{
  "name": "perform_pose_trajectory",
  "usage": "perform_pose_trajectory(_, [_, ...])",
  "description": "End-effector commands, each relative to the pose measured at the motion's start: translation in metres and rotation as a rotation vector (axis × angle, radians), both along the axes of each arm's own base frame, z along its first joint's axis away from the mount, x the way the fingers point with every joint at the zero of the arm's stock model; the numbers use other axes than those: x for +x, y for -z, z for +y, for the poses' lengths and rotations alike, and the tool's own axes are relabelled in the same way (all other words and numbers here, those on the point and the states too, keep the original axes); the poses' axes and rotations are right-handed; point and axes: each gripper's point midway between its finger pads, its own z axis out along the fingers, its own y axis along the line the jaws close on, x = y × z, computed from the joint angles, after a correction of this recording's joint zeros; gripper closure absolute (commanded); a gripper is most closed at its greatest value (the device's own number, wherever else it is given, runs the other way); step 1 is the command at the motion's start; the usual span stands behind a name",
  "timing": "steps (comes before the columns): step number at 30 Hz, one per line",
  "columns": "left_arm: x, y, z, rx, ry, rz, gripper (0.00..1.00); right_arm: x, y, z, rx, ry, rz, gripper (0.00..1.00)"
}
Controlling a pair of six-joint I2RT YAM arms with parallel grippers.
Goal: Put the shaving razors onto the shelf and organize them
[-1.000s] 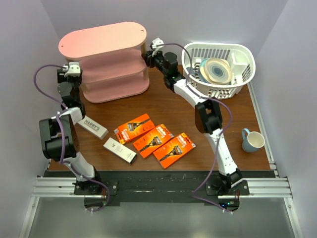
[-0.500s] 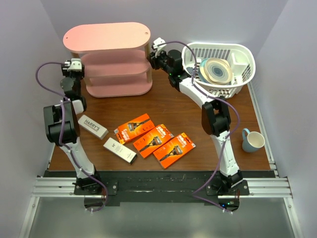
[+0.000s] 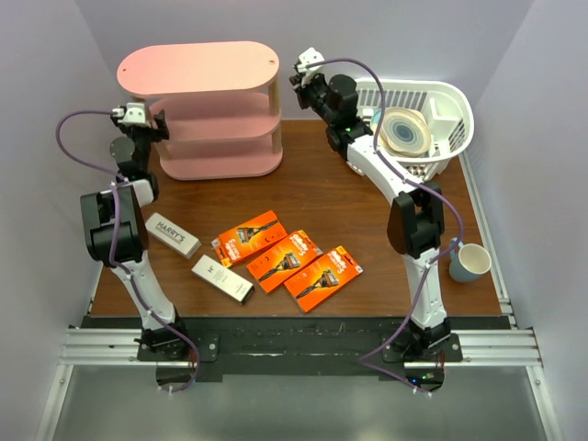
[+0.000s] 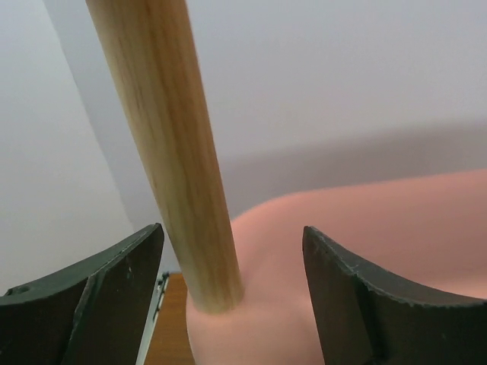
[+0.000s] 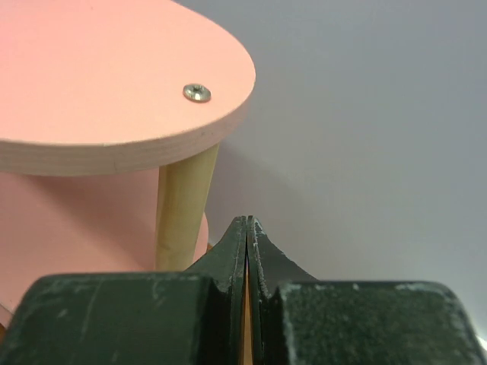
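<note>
In the lower middle of the top view, on the dark brown wooden table [image 3: 303,197], lie the shaving razors [image 3: 248,237]. There are three flat orange packs [image 3: 283,260] side by side in a slanting row, each printed with a black razor. Just left of them are two slim whitish-grey boxes [image 3: 222,278] with dark lettering, apart from each other. All five lie flat on the table, none on the shelf [image 3: 197,69]. The shelf stands in the upper left of the frame — three elongated oval boards, matte pink with pale layered edges, carried on round posts of light, grained wood. A small metal screw [image 5: 197,93] sits in the top board near its rounded end.

The left gripper [image 3: 158,124] is at the shelf's left end. Its wrist view shows the black fingers [image 4: 99,304] spread wide on either side of a post [image 4: 175,152], not touching it. The right gripper [image 3: 296,81] hovers off the shelf's right end at top-board height — its dark, scuffed fingers [image 5: 224,266] are pressed together with nothing between them. Toward the right edge stand a white slatted basket [image 3: 455,92] and a blue mug [image 3: 469,262].
</note>
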Motion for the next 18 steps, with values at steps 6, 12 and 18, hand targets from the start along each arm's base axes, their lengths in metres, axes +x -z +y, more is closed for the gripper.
perform_pose_trajectory(6, [0.036,-0.011,0.002,0.011,0.060,-0.055,0.46,-0.006,-0.024,-0.009,-0.016,0.014,-0.021,1.00])
perform_pose_trajectory(12, [0.026,0.002,-0.008,0.071,0.094,-0.018,0.60,-0.002,-0.021,0.010,0.072,-0.083,-0.020,0.54])
perform_pose_trajectory(18, [0.026,0.006,-0.012,0.117,0.112,0.004,0.96,-0.006,0.001,0.031,0.103,-0.172,0.039,0.30])
